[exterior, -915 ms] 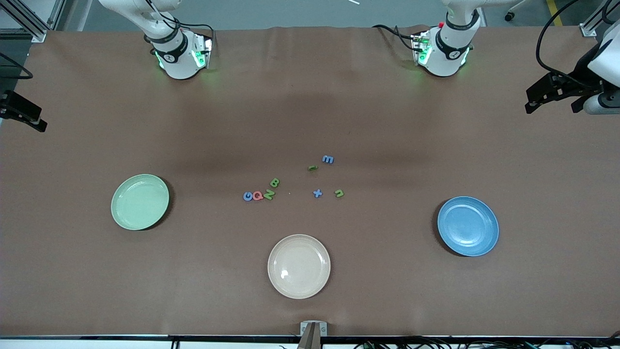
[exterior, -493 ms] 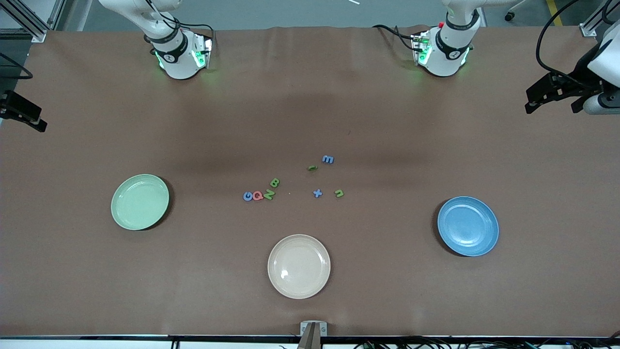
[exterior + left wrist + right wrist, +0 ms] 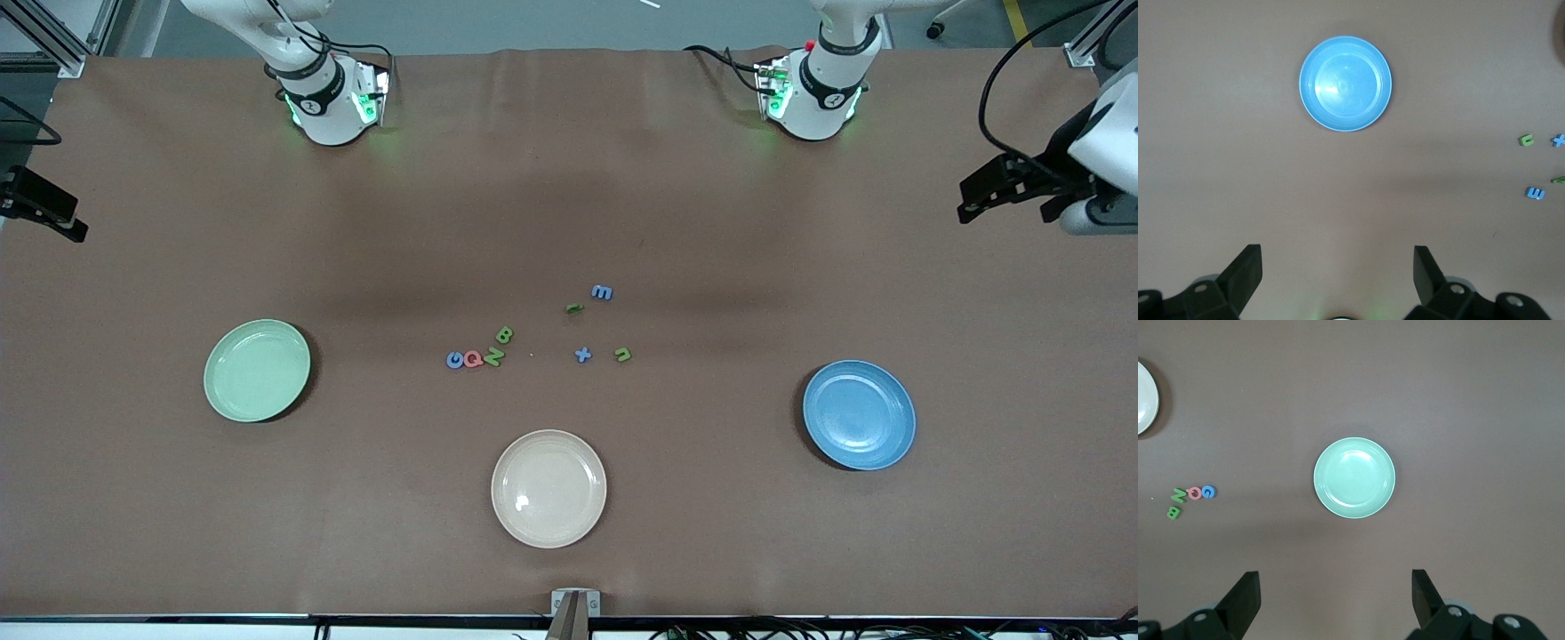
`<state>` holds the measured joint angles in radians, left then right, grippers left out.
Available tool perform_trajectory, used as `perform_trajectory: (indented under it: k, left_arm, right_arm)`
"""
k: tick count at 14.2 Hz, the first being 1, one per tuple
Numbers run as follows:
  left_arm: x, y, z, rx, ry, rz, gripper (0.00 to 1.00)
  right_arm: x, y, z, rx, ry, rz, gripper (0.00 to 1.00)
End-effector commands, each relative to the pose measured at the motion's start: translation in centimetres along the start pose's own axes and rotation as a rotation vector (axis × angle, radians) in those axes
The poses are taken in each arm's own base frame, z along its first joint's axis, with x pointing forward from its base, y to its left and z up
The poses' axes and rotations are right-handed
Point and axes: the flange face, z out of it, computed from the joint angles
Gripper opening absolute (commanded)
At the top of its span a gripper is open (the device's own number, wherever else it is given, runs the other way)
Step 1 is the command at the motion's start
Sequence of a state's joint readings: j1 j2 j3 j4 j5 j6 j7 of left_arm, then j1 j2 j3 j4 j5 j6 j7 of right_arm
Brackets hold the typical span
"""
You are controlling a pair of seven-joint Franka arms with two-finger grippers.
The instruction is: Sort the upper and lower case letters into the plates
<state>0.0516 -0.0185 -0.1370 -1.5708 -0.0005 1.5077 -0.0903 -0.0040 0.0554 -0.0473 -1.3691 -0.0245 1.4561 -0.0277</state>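
Note:
The mint green plate (image 3: 257, 370) lies toward the right arm's end and shows in the right wrist view (image 3: 1354, 477). The blue plate (image 3: 859, 414) lies toward the left arm's end and shows in the left wrist view (image 3: 1345, 83). Both are empty. Between them lie upper case letters: blue G (image 3: 454, 359), red Q (image 3: 473, 359), green N (image 3: 493, 356), green B (image 3: 504, 335). Beside these lie a blue m (image 3: 602, 292), green r (image 3: 574, 308), blue cross-shaped piece (image 3: 582, 355) and green n (image 3: 622, 355). My left gripper (image 3: 1338, 267) and right gripper (image 3: 1336, 590) are open, empty, high over the table's ends.
A cream-beige plate (image 3: 548, 488), empty, lies nearer the front camera than the letters. The two arm bases (image 3: 333, 98) (image 3: 813, 93) stand at the table's back edge. Brown tabletop (image 3: 711, 533) lies bare around the plates.
My left gripper has shifted slightly over the left arm's end of the table. Plates, letters and the right gripper have not moved.

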Motion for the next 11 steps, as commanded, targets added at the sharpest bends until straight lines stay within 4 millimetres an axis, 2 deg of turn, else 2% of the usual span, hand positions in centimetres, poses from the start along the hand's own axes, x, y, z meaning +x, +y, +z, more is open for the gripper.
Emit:
perform_trajectory:
  k: [1,5,8,11]
  left_arm:
    - [1.2,3.9,1.3,-0.013,-0.031,-0.057,1.00]
    - [3.7,10.5,5.8,-0.012,-0.019,-0.115,1.00]
    - [5.1,15.0,9.4,-0.016,-0.013,-0.185,1.00]
    - [6.2,18.8,14.1,-0.011,-0.044,-0.198,1.00]
  right_arm:
    - [0.3,-1.0,-0.5,0.014,0.009,0.001,1.00]
    - [0.5,-5.0,-0.2,0.016,0.012,-0.065,1.00]
    - [0.7,-7.7,0.5,0.018,-0.002,-0.023,1.00]
    - [0.9,-11.5,1.6,0.014,-0.019,-0.021,1.00]
